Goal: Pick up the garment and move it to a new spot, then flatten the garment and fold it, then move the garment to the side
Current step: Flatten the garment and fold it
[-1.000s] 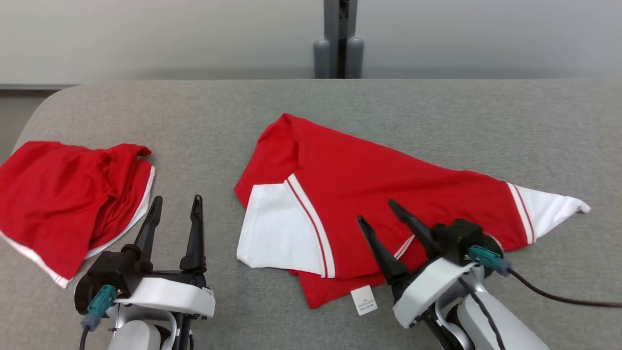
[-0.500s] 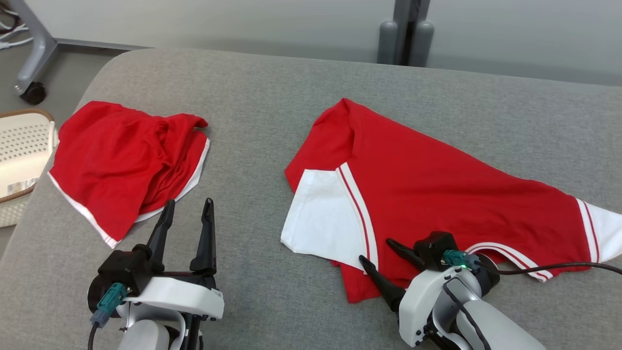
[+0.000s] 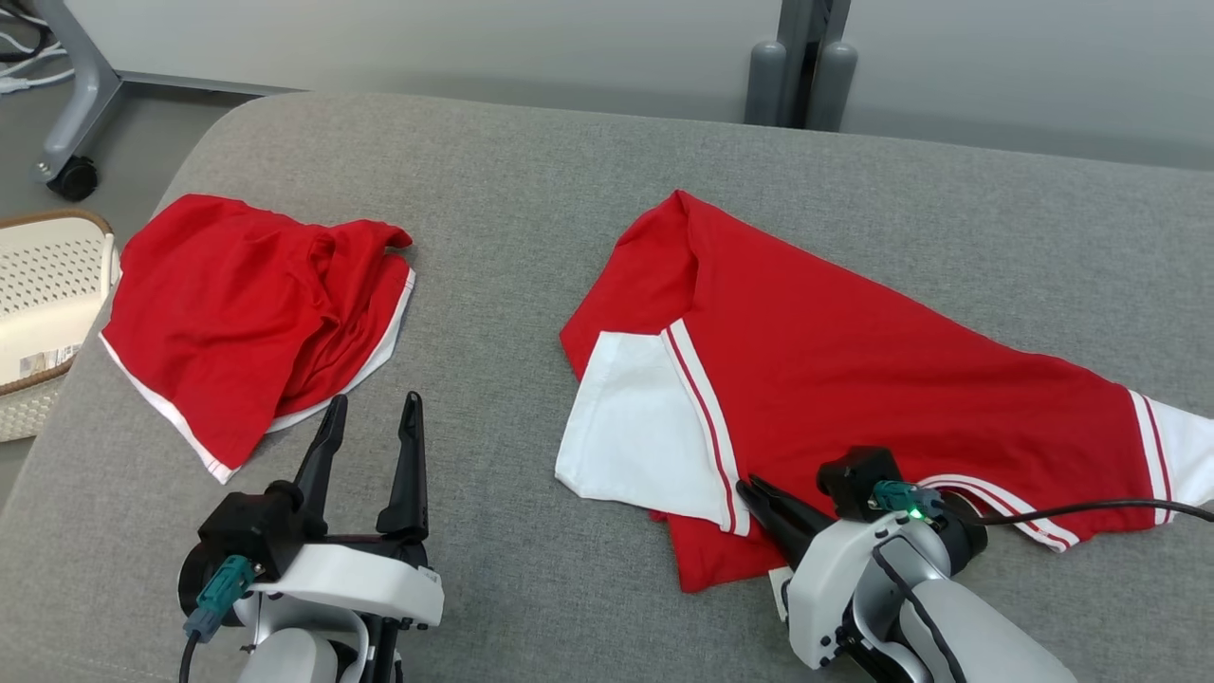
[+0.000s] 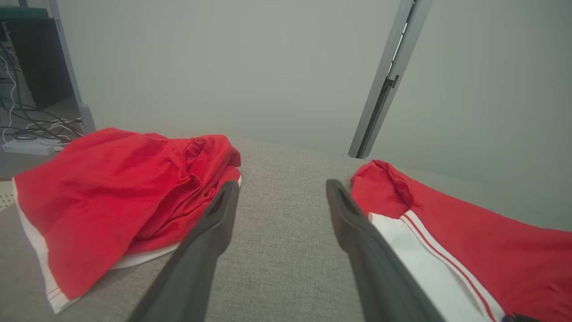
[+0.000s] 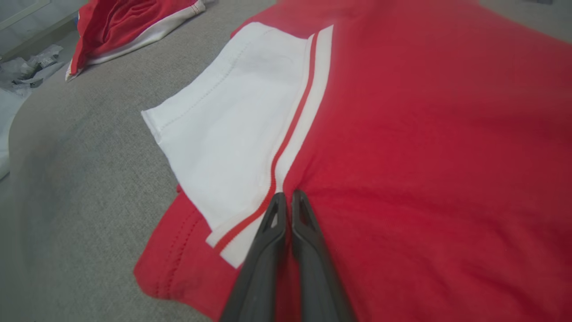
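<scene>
The garment (image 3: 854, 379) is a red T-shirt with white, red-striped sleeves, spread loosely on the grey padded table (image 3: 531, 190), centre to right. My right gripper (image 3: 751, 489) lies low on its near edge, beside the left white sleeve (image 3: 635, 427). In the right wrist view the right gripper (image 5: 288, 197) has its fingers pressed together at the sleeve seam, and the red cloth (image 5: 424, 156) puckers at the tips. My left gripper (image 3: 375, 403) stands open above bare table at the lower left, apart from both cloths; the left wrist view shows my left gripper (image 4: 281, 185) holding nothing.
A second red cloth with white trim (image 3: 247, 313) lies crumpled at the table's left end. A white perforated basket (image 3: 38, 285) stands off the left edge. A grey post (image 3: 801, 57) rises behind the table. A black cable (image 3: 1091, 512) crosses the shirt's right part.
The head camera swung left, shifting the whole picture. My right gripper sank onto the shirt's near edge and closed from open to shut. The left gripper stayed open.
</scene>
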{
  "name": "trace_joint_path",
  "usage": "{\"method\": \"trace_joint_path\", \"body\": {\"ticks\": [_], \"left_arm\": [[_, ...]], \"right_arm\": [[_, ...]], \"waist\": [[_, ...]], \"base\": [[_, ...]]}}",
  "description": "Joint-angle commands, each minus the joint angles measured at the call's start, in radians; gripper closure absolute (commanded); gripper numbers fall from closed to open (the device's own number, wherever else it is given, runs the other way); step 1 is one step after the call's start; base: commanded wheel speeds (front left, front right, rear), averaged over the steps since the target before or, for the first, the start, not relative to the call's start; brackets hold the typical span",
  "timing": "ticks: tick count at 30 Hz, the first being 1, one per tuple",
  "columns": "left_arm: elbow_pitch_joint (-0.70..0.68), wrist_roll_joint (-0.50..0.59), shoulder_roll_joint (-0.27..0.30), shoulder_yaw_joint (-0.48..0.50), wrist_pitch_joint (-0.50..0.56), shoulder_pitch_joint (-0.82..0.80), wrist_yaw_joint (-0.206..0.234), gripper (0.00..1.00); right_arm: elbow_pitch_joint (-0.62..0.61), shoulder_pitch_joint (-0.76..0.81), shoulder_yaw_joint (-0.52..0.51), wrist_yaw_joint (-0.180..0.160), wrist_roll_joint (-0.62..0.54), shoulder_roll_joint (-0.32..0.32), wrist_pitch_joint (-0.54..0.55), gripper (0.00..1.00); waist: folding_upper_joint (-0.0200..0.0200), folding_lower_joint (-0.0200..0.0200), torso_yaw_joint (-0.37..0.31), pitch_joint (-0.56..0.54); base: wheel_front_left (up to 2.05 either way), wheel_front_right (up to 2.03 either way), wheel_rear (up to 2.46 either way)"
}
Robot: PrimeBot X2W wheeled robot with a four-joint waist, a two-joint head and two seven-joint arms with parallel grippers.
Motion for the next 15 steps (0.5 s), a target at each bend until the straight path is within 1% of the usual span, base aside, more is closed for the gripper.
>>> {"method": "trace_joint_path", "body": {"ticks": [1,7,9,11,14,15], "left_arm": [[0.001,0.0,0.003,0.002,-0.004,-0.002,0.005,0.0],[0.002,-0.001,0.003,0.009,-0.004,-0.009,0.004,0.0],[0.002,-0.001,0.003,0.009,-0.004,-0.008,0.002,0.0],[0.002,-0.002,0.003,0.009,-0.004,-0.007,0.002,0.0],[0.0,0.0,0.003,0.008,-0.004,-0.008,0.001,0.0],[0.0,0.0,0.003,0.008,-0.004,-0.008,0.001,0.0]], "right_arm": [[-0.006,-0.006,-0.01,0.0,-0.006,-0.008,-0.01,1.0],[-0.067,-0.026,-0.023,0.0,0.024,-0.002,-0.037,1.0],[-0.108,-0.038,-0.042,0.0,0.068,0.001,-0.032,1.0],[-0.158,-0.064,-0.059,0.0,0.111,-0.014,-0.017,1.0],[-0.224,-0.105,-0.118,0.0,0.2,-0.034,0.025,1.0],[-0.224,-0.105,-0.118,0.0,0.2,-0.034,0.025,1.0]], "waist": [[0.0,0.0,-0.007,-0.003],[0.0,0.0,-0.032,-0.013],[0.0,0.0,-0.042,-0.016],[0.0,0.0,-0.053,-0.018],[0.0,0.0,-0.067,-0.012],[0.0,0.0,-0.067,-0.012]], "base": [[0.0,0.0,0.0],[0.0,0.0,0.0],[0.0,0.0,0.0],[0.0,0.0,0.0],[0.0,0.0,0.0],[0.0,0.0,0.0]]}}
